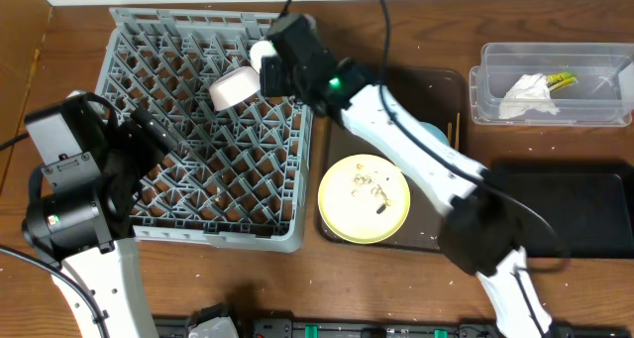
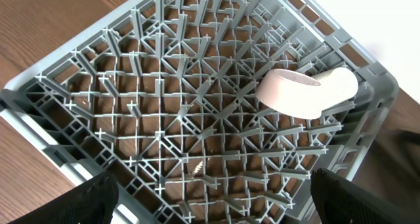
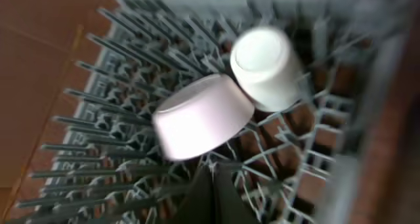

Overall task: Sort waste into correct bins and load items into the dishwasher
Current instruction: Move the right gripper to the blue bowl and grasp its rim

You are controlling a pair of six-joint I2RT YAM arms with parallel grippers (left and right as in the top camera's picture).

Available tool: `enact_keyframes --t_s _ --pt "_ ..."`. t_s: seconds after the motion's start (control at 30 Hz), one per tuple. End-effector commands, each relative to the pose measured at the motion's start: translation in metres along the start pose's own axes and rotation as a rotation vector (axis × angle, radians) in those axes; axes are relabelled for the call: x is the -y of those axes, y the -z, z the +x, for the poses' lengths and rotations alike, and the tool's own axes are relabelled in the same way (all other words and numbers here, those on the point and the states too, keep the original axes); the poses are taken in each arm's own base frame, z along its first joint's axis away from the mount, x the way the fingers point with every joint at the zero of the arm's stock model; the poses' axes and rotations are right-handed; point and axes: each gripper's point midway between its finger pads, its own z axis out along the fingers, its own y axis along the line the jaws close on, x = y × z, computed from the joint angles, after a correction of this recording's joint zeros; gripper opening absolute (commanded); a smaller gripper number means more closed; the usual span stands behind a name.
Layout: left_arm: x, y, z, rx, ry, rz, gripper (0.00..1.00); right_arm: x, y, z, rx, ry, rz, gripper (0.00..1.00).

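Observation:
The grey dish rack [image 1: 127, 43] fills the left of the table. A pinkish-white bowl [image 1: 234, 87] lies tilted on its pegs at the far right corner, with a small cream cup [image 1: 263, 54] beside it. Both show in the right wrist view, bowl [image 3: 203, 115] and cup [image 3: 264, 66], and in the left wrist view, bowl [image 2: 292, 91]. My right gripper [image 3: 211, 175] is shut and empty, its tip just short of the bowl. My left gripper [image 2: 213, 207] is open over the rack's near left part [image 2: 59, 125]. The yellow plate [image 1: 364, 198] holds crumbs.
The plate sits on a dark brown tray [image 1: 441, 80]; a light-blue bowl [image 1: 434, 134] and chopsticks [image 1: 456, 130] show partly behind my right arm. The clear tub [image 1: 594, 56] holds the white napkin [image 1: 523, 96] and snack wrapper [image 1: 561, 79]. The black bin [image 1: 580, 209] lies at right.

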Motion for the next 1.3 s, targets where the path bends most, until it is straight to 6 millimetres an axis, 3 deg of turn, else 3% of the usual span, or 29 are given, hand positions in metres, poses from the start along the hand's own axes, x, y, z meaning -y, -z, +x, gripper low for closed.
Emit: enact_keyframes --t_s 0.0,0.03,0.17,0.2,0.23,0.27,0.4,0.53,0.63,0.77,0.93,1.1,1.27 --pt "0.000 0.001 -0.001 0.003 0.016 0.001 0.95 0.008 0.057 -0.039 0.138 0.055 0.125 0.06" --pt "0.000 0.001 -0.001 0.003 0.016 0.001 0.95 0.017 0.065 -0.041 0.144 0.053 0.169 0.07" --pt "-0.001 0.001 -0.001 0.003 0.017 0.001 0.95 0.079 0.094 -0.038 0.096 0.037 0.405 0.45" --pt "-0.001 0.001 -0.001 0.003 0.017 0.001 0.95 0.108 0.103 -0.026 0.019 0.024 0.489 0.65" --pt "0.000 0.001 -0.001 0.003 0.016 0.001 0.95 0.122 0.108 -0.018 -0.030 0.016 0.523 0.72" --pt "-0.001 0.001 -0.001 0.003 0.017 0.001 0.95 0.146 0.117 0.003 -0.151 -0.010 0.576 0.86" --pt "-0.001 0.001 -0.001 0.003 0.017 0.001 0.95 0.175 0.140 0.050 -0.399 -0.063 0.649 0.96" --pt "0.000 0.001 -0.001 0.003 0.016 0.001 0.95 0.195 0.154 0.072 -0.493 -0.047 0.750 0.96" --pt "0.000 0.001 -0.001 0.003 0.016 0.001 0.95 0.200 0.147 0.084 -0.523 -0.048 0.757 0.90" --pt "0.000 0.001 -0.001 0.003 0.016 0.001 0.95 0.211 0.133 0.107 -0.566 -0.043 0.769 0.80" --pt "0.000 0.001 -0.001 0.003 0.016 0.001 0.95 0.231 0.098 0.137 -0.555 -0.036 0.758 0.74" --pt "-0.001 0.001 -0.001 0.003 0.017 0.000 0.95 0.239 0.076 0.146 -0.515 -0.042 0.724 0.56" --pt "0.000 0.001 -0.001 0.003 0.016 0.001 0.95 0.234 0.058 0.151 -0.492 -0.063 0.651 0.48"
